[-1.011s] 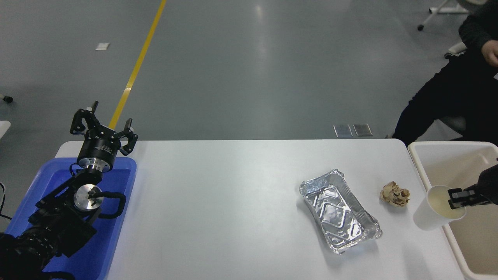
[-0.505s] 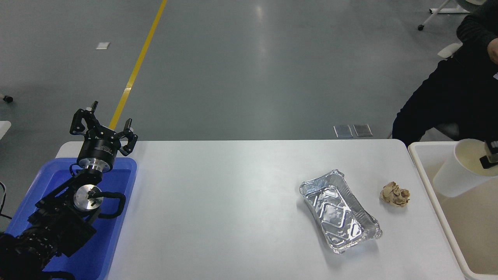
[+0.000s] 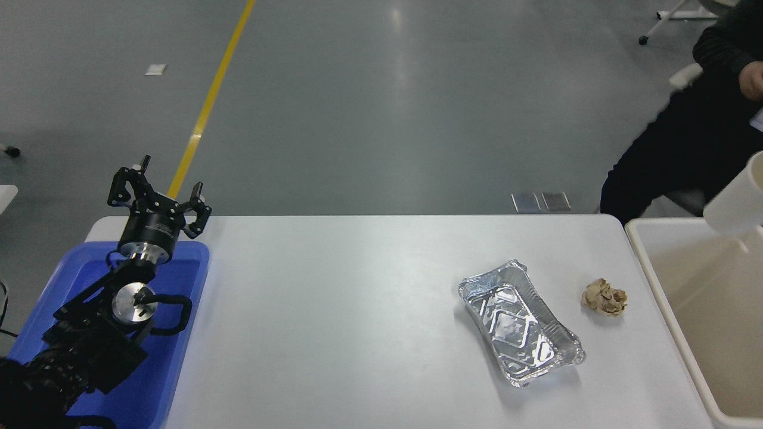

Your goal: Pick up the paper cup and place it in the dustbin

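The paper cup (image 3: 738,208) hangs lifted at three o'clock above my dustbin (image 3: 667,286), not dropped yet. My right gripper is out of view; its grip I cannot tell.

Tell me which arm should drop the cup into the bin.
Right. The paper cup already hangs at the right edge over the dustbin; the left claw sits parked over the blue tray, far across the table.

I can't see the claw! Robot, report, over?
Left gripper open, parked over blue tray. Right gripper out of view. Paper cup aloft above dustbin. Nothing in the way.
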